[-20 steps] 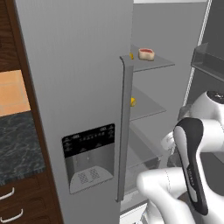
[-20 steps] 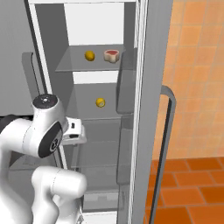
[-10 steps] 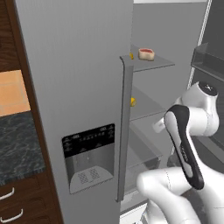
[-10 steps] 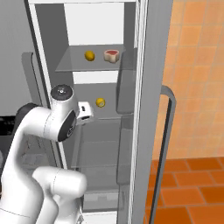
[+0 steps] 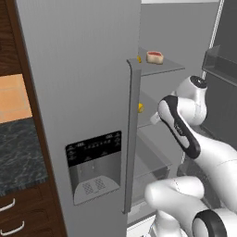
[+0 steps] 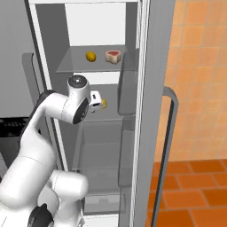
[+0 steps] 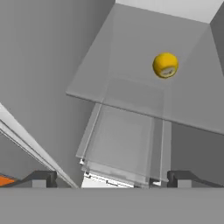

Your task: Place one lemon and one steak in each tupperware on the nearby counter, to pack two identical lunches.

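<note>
Arm pose: the white arm rises from the base, bends at a dark elbow joint and reaches forward into the open fridge (image 6: 128, 133), at the level of the middle glass shelf (image 7: 131, 100).
Hand: the hand (image 6: 95, 99) sits at the front of the middle shelf, just beside the lower lemon in the right base view; in the hand view its two dark finger tips (image 7: 39, 178) stand wide apart at the bottom edge, with nothing between them.
Hand aim: the hand camera looks across and down over the middle shelf, with a clear drawer (image 7: 124, 146) below the shelf's front edge.
Lower lemon: the lemon (image 7: 165, 65) lies on the middle shelf, well ahead of the finger tips and toward the right one; it looks nearly round, so no long axis can be told; a pale end patch faces the camera.
Upper lemon: a second lemon (image 6: 91, 56) lies on the top shelf (image 6: 71, 65).
Steak: the steak (image 6: 113, 56) lies just beside the upper lemon on the top shelf, red face up; its long axis cannot be told.
Desk: a strip of speckled dark desk (image 5: 18, 152) shows left of the fridge door (image 5: 83, 92), over brown drawers (image 5: 23, 217).
</note>
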Tool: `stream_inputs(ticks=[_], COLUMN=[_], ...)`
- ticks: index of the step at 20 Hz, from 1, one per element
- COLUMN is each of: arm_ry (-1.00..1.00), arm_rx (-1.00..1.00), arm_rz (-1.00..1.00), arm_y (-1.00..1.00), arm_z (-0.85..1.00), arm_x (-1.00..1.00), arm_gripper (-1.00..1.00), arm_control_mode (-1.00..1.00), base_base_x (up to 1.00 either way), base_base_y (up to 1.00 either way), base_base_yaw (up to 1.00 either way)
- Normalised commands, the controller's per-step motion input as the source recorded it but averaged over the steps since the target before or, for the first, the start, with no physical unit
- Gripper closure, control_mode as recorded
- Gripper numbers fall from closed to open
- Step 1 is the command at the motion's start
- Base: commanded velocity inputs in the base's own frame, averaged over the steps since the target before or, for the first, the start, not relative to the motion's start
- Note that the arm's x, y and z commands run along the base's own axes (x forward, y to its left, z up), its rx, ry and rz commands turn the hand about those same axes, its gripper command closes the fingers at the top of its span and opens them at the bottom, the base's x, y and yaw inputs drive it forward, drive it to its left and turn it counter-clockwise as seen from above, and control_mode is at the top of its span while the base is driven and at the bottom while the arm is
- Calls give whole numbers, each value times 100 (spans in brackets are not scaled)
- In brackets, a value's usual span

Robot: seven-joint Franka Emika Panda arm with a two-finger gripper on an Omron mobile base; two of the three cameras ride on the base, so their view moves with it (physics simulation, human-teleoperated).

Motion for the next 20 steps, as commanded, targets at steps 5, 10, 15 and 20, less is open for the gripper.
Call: stream_inputs(ticks=[5, 10, 15, 20], arm_ry=[-2, -15, 0, 0], arm_rx=[2, 16, 0, 0], arm_rz=[0, 0, 0, 0], arm_y=[-1, -18, 0, 5], arm_z=[-16, -34, 0, -2], arm_x=[100, 28, 45, 98], arm_gripper=[-100, -100, -100, -100], arm_control_mode=[-100, -100, -100, -100], base_base_x=[0, 0, 0, 0], base_base_y=[0, 0, 0, 0], base_base_yaw=[0, 0, 0, 0])
